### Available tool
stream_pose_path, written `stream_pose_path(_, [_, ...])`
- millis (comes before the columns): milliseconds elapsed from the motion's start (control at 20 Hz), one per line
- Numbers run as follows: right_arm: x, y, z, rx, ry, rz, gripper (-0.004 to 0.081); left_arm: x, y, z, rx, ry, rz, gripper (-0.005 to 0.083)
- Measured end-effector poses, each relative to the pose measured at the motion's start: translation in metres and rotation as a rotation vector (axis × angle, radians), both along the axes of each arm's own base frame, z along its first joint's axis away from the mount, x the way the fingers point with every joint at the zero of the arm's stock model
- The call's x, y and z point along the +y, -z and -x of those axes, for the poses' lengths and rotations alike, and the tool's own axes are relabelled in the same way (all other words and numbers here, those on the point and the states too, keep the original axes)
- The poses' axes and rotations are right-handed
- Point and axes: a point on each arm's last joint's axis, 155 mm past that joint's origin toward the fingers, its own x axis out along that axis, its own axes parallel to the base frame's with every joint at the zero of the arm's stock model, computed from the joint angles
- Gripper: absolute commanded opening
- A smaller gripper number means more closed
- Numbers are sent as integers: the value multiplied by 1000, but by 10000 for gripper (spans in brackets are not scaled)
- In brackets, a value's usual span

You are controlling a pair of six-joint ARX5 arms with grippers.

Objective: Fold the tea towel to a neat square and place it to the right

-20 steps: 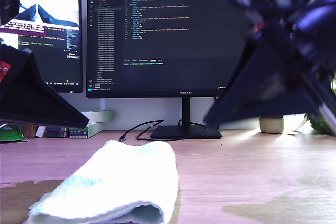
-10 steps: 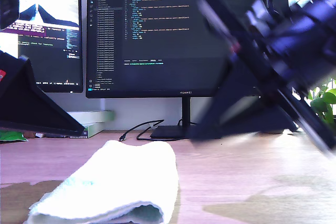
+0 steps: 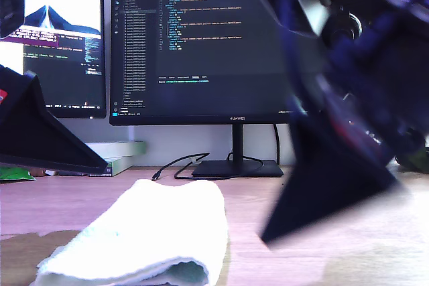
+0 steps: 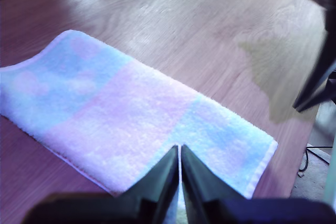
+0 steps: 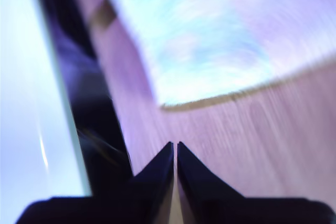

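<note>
The tea towel [image 3: 157,232] lies on the wooden table, folded into a long thick strip with pale mint and pink patches [image 4: 131,119]. My first gripper [image 4: 179,149] hovers above one long edge of the strip, shut with nothing in it. In the exterior view it is the dark wedge [image 3: 100,162] at that view's left. My second gripper [image 5: 175,144] is also shut and empty, low over bare wood, with the towel [image 5: 194,40] ahead of it. It appears blurred at the exterior view's right, tip [image 3: 266,239] near the table just beside the towel.
Two lit monitors [image 3: 201,45] stand at the back, with a stand base [image 3: 234,167] and a black cable [image 3: 177,165] on the table. Flat white boxes [image 3: 117,155] lie at the back on the exterior view's left. Bare wood [image 3: 301,266] lies on that view's right.
My second gripper has swung down from high at the exterior view's right toward the table beside the towel. My first gripper and the towel have stayed put.
</note>
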Motion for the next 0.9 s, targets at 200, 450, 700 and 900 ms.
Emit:
stream_pose_path(200, [15,-4,1,-301,-421,92,452,0,1,0,3,0,-2,-19])
stream_pose_path(450, [12,19,1,-596,-896,306,400,1,2,1,8,0,-6,-19])
stream_pose_path(700, [13,21,-3,-649,-952,333,401,0,1,0,0,2,-3,-19])
stream_pose_path(900, [16,19,-17,-688,-929,337,400,1,4,2,14,2,-12,-19])
